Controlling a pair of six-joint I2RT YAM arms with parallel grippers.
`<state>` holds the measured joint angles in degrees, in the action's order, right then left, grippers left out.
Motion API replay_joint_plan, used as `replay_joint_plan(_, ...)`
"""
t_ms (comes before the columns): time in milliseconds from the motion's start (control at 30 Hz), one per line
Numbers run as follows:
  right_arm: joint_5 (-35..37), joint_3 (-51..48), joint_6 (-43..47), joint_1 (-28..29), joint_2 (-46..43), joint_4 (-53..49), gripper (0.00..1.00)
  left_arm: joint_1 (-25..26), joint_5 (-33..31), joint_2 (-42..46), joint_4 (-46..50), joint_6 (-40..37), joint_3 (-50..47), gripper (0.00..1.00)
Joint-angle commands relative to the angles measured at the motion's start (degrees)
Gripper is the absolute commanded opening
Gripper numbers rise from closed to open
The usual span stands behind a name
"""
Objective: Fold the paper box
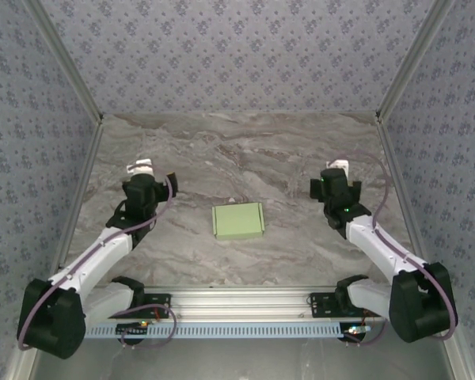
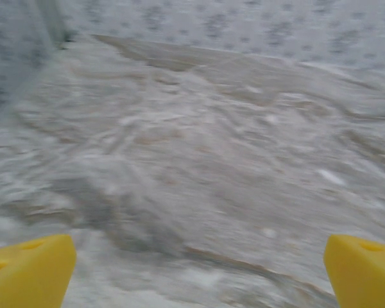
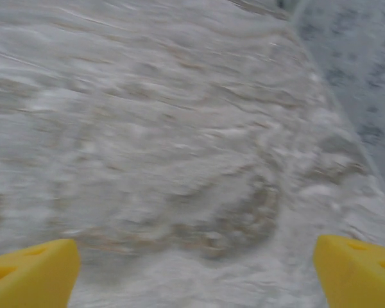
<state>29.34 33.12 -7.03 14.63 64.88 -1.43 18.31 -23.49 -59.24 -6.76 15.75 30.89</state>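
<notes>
- Yellow plastic fingertips [image 2: 29, 273] of the left gripper [image 2: 197, 273] occupy the two bottom corners of the left wrist view. The jaws stand wide apart with nothing between them, above blurred marbled surface.
- Matching yellow fingertips [image 3: 32, 273] of the right gripper [image 3: 196, 273] occupy the bottom corners of the right wrist view. These jaws are likewise spread wide and hold nothing.
- Pale lime-green, flat rectangular paper box [image 1: 238, 221], made of thin card, lies closed and flat on the table. It sits near the middle of the surface, between the two arms and somewhat towards the near edge, turned slightly askew.
- Left gripper [image 1: 140, 168], black with a white tip, stands to the left of the paper box and well apart from it.
- Right gripper [image 1: 338, 166], of the same build, stands to the right of the paper box, also well apart.
- Grey-brown marbled table [image 1: 245, 150] carries the box.
- Silver aluminium rail [image 1: 245, 301] runs along the near edge and bears both arm bases.
- Blue-grey floral-patterned walls [image 1: 237, 55] enclose the table at the back and both sides.
</notes>
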Motion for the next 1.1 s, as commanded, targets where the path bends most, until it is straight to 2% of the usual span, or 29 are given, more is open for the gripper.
replay_joint_plan(0,1.7,-5.9,1.8,-4.2,-0.8,11.8,0.98,-4.4,-7.5,-1.4,-4.2,-2.7,-1.8,0.99)
replay_joint_plan(67,-1.9,-8.9,3.9,-6.3,0.3,18.7,0.99,-7.8,-6.6,-3.5,-9.0,-4.2,-3.8,0.99)
replay_joint_plan(167,-5.3,-12.0,7.4,-7.7,3.2,27.9,0.99,-12.0,0.7,-9.3,-20.5,-10.2,-7.1,0.99)
replay_joint_plan(267,-9.7,-13.8,8.1,-9.7,6.8,35.8,0.99,-14.6,7.8,-16.5,-29.3,-11.2,-8.2,0.99)
replay_joint_plan(367,-16.1,-15.1,10.1,-11.6,9.8,43.9,0.99,-15.0,9.2,-19.6,-29.0,-13.0,-6.1,0.99)
replay_joint_plan(533,-22.0,-15.9,9.8,-13.5,15.8,51.8,0.99,-16.8,16.8,-29.1,-46.8,-15.6,-10.5,0.99)
replay_joint_plan(567,-22.6,-16.2,10.1,-13.5,17.4,53.7,0.99,-16.8,17.7,-29.2,-46.3,-15.9,-9.8,0.99)
replay_joint_plan(600,-23.1,-15.9,10.3,-13.5,19.1,54.5,0.99,-17.1,18.4,-28.0,-39.5,-15.7,-7.6,0.99)
replay_joint_plan(700,-23.7,-13.1,10.5,-13.5,22.4,52.4,0.99,-18.9,19.8,-28.6,-39.0,-14.1,-7.0,0.99)
replay_joint_plan(800,-26.1,-10.9,8.0,-16.2,22.2,47.3,0.99,-18.8,19.7,-28.8,-40.3,-14.1,-7.4,0.99)
replay_joint_plan(1067,-26.3,-10.9,8.1,-16.2,22.3,47.3,0.99,-18.7,19.6,-28.6,-39.9,-14.2,-7.3,0.99)
